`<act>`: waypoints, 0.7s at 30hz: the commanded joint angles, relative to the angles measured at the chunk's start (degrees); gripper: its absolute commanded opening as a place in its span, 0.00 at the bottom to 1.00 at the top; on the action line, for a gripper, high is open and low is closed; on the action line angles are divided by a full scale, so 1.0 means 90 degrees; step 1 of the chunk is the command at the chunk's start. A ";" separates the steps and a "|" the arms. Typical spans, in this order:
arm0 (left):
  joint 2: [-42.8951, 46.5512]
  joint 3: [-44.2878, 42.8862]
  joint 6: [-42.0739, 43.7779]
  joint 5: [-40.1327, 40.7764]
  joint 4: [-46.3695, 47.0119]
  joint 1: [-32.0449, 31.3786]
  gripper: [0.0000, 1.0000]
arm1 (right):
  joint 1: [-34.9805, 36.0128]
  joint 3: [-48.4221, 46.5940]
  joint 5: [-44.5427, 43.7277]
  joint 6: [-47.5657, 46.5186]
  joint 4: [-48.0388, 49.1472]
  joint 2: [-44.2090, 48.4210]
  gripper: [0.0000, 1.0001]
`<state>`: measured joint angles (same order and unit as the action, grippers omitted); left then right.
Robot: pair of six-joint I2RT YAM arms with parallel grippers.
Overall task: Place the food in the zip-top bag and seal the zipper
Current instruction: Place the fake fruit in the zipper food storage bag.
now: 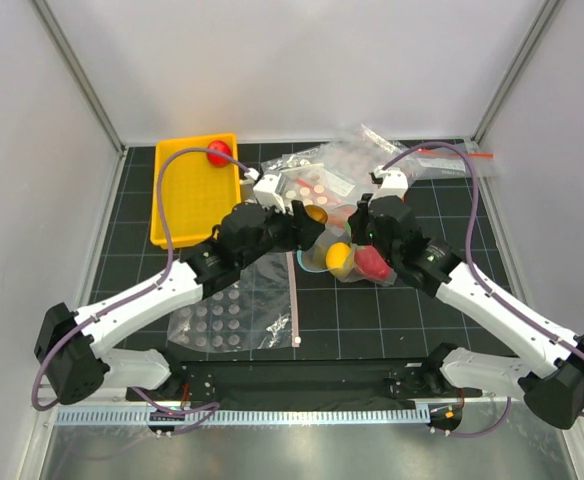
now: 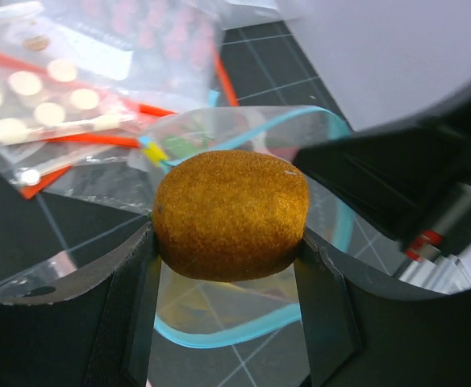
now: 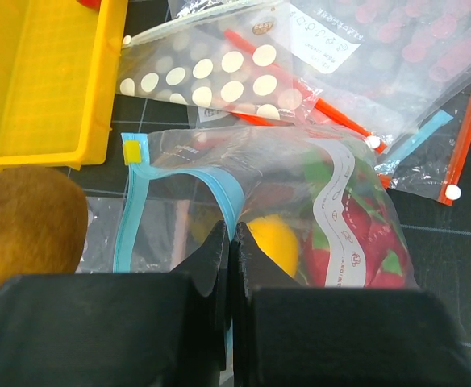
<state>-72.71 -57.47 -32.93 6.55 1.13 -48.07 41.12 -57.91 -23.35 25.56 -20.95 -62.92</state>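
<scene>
**A:** What is the left claw (image 2: 229, 270) doing right now?

**B:** It is grasping the brown kiwi (image 2: 231, 214) across its middle, one finger on each side, and hanging it just above the mouth of the zip-top bag (image 3: 300, 169). I am reading that as the start of a drop, so the fruit is lining up over the opening.

**A:** And the right claw (image 3: 231, 266)?

**B:** It is clenched on the bag's near lip, right at the light-blue zipper (image 3: 219, 189). Pinching there is lifting one side of the mouth, so the strip is bowing into a loop and the opening is gaping for the kiwi.

**A:** Where is the bag sitting?

**B:** Around the middle of the tabletop (image 1: 372, 320), slightly toward the far edge, between the two claws. The lemon (image 3: 274, 242) and the pink-red fruit (image 3: 356, 242) are lying inside it, touching each other.

**A:** So what is missing?

**B:** The red ball (image 1: 218, 152) is resting in the yellow tray (image 1: 187, 200) near the far-left corner, well apart from the bag. The zipper is standing open too, so I am judging the job roughly half done.

**A:** Any risk?

**B:** The other bags (image 3: 211, 72) are crowding the far edge just beside the mouth, and the film is slack. The kiwi could be catching the lip and rolling off.
</scene>
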 commanded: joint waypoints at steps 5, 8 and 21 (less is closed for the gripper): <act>0.0032 0.0029 0.0563 0.0054 0.0764 -0.0557 0.15 | 0.0011 0.0057 -0.0169 -0.0028 0.0384 0.0496 0.01; -0.0348 -0.0127 0.0573 0.0005 0.0715 -0.0625 0.15 | 0.0021 0.0106 -0.0247 0.0021 0.0433 0.0574 0.01; -0.1102 -0.0763 0.0787 0.0034 0.0051 -0.0733 0.82 | 0.0011 0.0263 -0.0520 0.0119 0.0541 0.0780 0.01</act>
<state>-84.86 -61.60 -27.33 6.81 1.28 -54.37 41.12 -55.31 -25.74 25.85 -20.51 -57.47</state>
